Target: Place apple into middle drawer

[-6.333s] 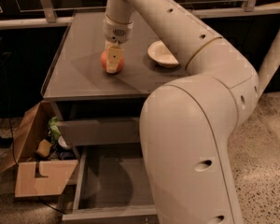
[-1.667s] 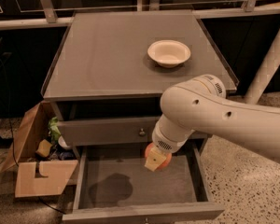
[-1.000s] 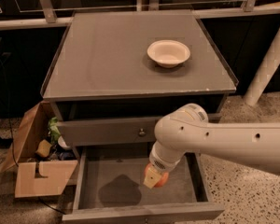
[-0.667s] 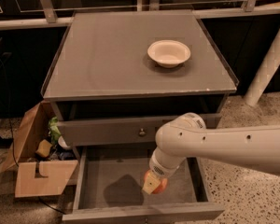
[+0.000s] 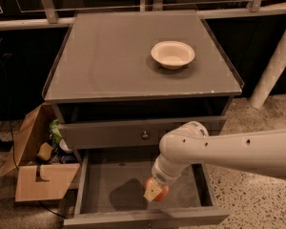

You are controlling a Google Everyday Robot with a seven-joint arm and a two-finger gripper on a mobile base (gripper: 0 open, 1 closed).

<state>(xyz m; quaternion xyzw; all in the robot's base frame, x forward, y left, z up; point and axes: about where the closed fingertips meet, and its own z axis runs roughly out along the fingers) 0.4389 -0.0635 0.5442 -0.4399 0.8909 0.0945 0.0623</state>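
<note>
The red-orange apple (image 5: pixel 160 192) is held low inside the open middle drawer (image 5: pixel 109 182), near its front right part, still above the flat grey floor. My gripper (image 5: pixel 155 191) reaches down from the white arm and its pale fingers are closed around the apple. The upper grey drawer (image 5: pixel 105 135) with its small round knob is shut above it.
A white bowl (image 5: pixel 173 54) stands on the grey cabinet top (image 5: pixel 109 56). An open cardboard box (image 5: pixel 35 161) with clutter lies on the floor at the left. A white post (image 5: pixel 276 63) stands at the right.
My gripper carried the apple from the cabinet top down into the open middle drawer and has sunk lower toward the drawer floor over the last second.
</note>
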